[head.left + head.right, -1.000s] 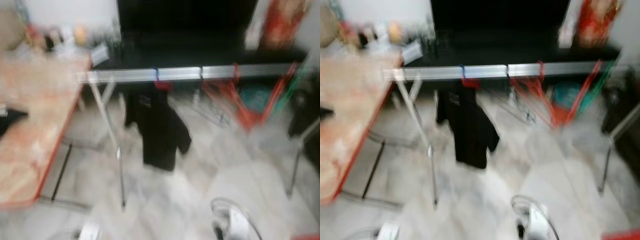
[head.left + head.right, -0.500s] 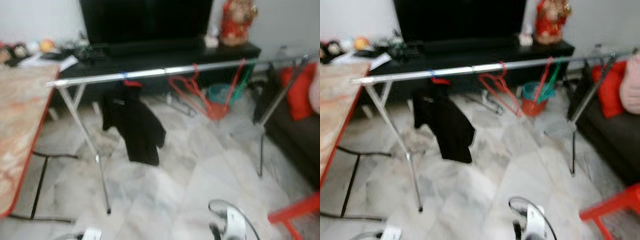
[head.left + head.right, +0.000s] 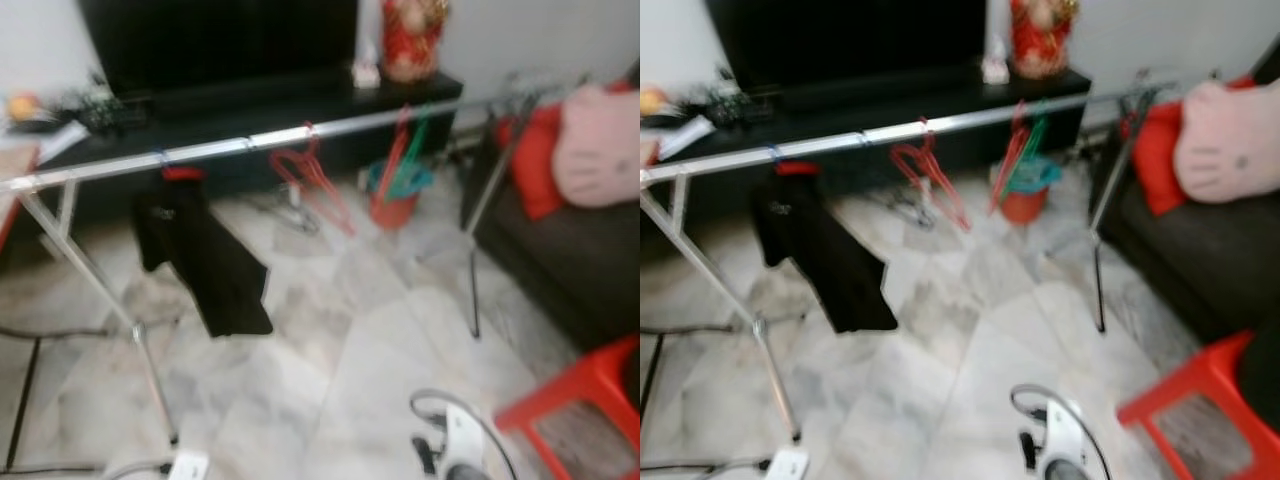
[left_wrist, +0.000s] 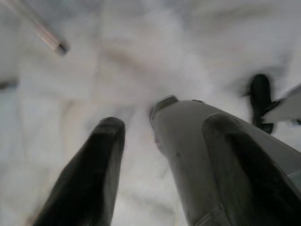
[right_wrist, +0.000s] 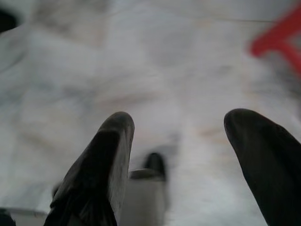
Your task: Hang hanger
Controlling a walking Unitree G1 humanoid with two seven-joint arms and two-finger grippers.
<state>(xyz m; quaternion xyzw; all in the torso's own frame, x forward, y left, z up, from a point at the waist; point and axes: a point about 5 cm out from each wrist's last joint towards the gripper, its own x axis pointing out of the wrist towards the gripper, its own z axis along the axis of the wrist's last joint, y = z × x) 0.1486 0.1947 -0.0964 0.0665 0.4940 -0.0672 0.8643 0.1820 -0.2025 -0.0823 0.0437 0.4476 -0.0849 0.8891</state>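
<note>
A silver clothes rail [image 3: 280, 137] runs across the room on metal legs. A black garment [image 3: 195, 255] hangs from it on a red hanger [image 3: 183, 173] near its left end. Bare red hangers [image 3: 310, 180] hang at the middle, and red and green hangers [image 3: 405, 150] farther right. My left gripper [image 4: 160, 127] hangs low over the marble floor, open and holding nothing. My right gripper [image 5: 181, 125] also points at the floor, open and holding nothing.
A black TV stand [image 3: 250, 100] with a red figurine [image 3: 408, 35] stands behind the rail. A dark sofa [image 3: 570, 260] with red and pink cushions [image 3: 595, 140] is on the right. A red stool [image 3: 580, 400] stands at bottom right. A red bucket [image 3: 392, 205] sits under the rail.
The whole view has swung to the right: the wooden table has mostly left the picture on the left, and the sofa, cushions and red stool have come in on the right.
</note>
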